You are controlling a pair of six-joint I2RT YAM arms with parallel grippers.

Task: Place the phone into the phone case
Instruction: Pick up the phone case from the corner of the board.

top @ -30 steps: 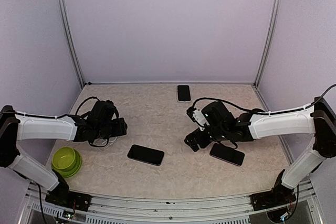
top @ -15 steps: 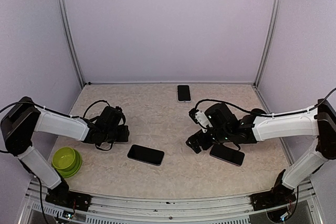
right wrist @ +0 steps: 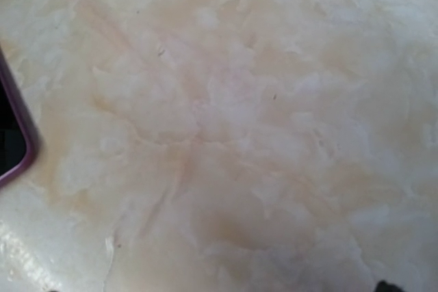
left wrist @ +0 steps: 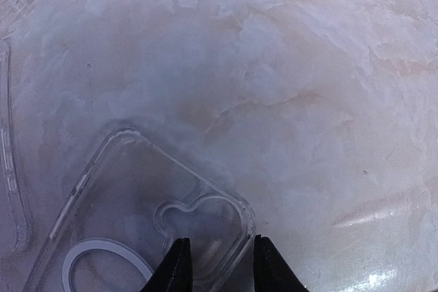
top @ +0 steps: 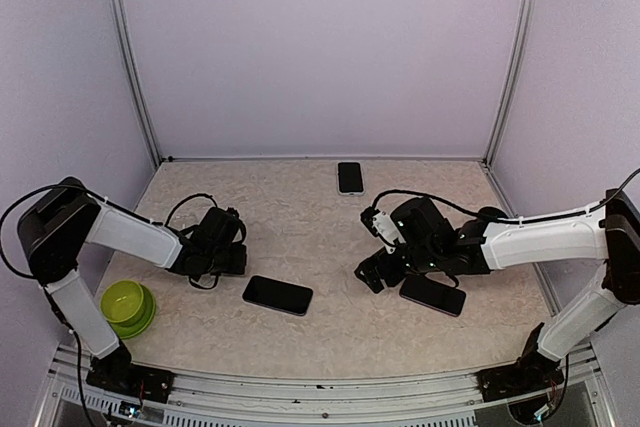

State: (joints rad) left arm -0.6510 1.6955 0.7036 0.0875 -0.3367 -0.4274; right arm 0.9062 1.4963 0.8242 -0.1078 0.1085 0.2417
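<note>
Top view: the left gripper (top: 230, 259) sits low over the table (top: 300, 217), left of the middle phone (top: 277, 294). A bowl (top: 127, 307) stands near the left front corner. The right gripper (top: 368, 275), jaws spread with nothing between them, is just beside the right phone (top: 432, 295). A far phone (top: 349, 177) lies by the back wall.

Left wrist: the fingers (left wrist: 179, 268) stand narrowly apart astride a corner of the clear case (left wrist: 123, 196), which lies flat. Whether they pinch it I cannot tell.

Right wrist: bare table, with a purple-rimmed phone (right wrist: 10, 135) at the left edge.
</note>
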